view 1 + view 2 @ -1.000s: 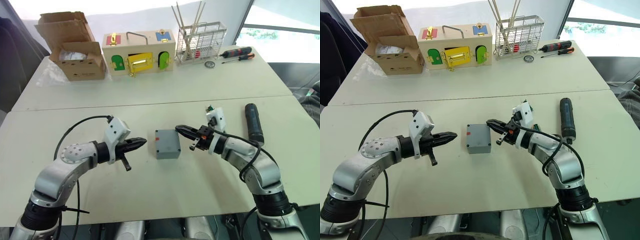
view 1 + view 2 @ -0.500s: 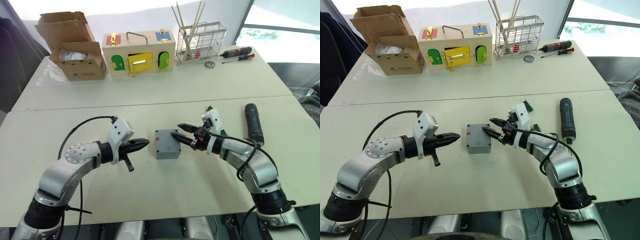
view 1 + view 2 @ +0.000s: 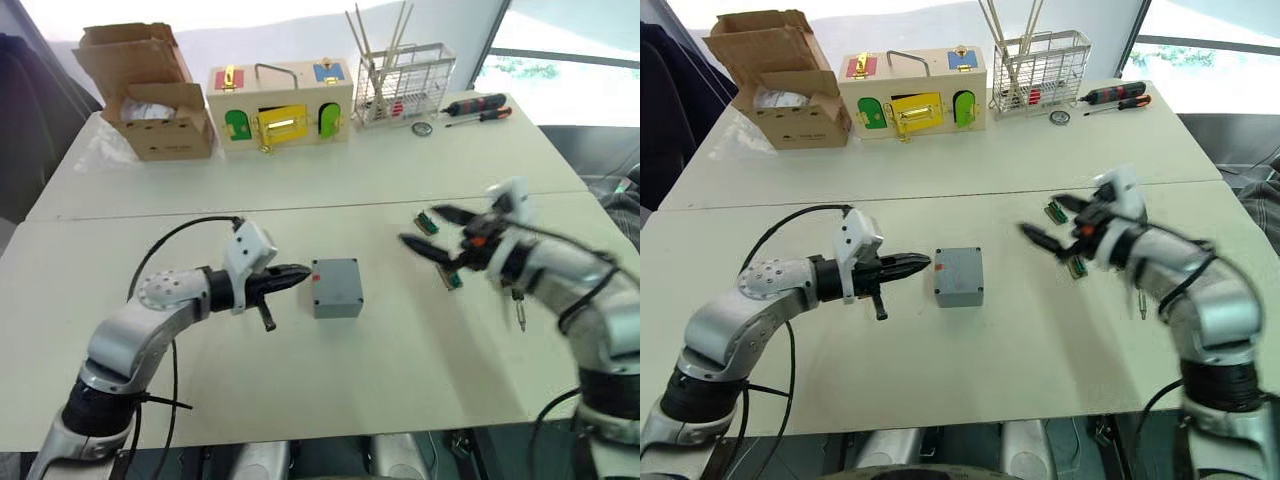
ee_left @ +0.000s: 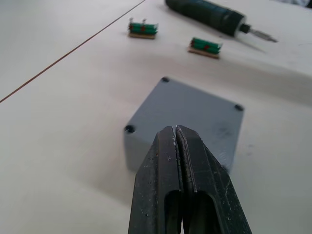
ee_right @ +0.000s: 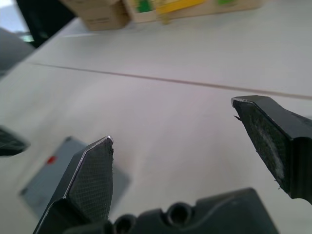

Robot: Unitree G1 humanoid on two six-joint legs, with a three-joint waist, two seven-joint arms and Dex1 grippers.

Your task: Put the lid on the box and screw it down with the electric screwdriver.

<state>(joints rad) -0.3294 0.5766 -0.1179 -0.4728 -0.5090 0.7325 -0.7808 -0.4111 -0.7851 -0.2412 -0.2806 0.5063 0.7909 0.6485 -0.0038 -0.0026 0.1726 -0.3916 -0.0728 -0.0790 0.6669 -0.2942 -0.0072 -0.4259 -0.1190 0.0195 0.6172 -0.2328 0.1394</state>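
The small grey box [image 3: 336, 288] sits mid-table with the lid [image 4: 195, 109] lying flat on top, its corner screw holes showing. My left gripper [image 3: 303, 271] is shut with nothing in it. Its tip is at the box's left side, by the red mark; I cannot tell whether it touches. My right gripper [image 3: 422, 227] hangs open and empty above the table, well right of the box. The black electric screwdriver [image 4: 204, 14] lies on the table right of the box. In the eye views my right arm covers most of it.
Two small green parts [image 3: 427, 221] [image 3: 454, 279] lie right of the box. Along the far table stand a cardboard box [image 3: 150, 105], a wooden box with coloured latches [image 3: 280, 105], a wire rack [image 3: 405, 85] and hand screwdrivers [image 3: 478, 105].
My right gripper has opened and pulled away from the box, up and to the right. My left gripper has moved right, up to the box's left side.
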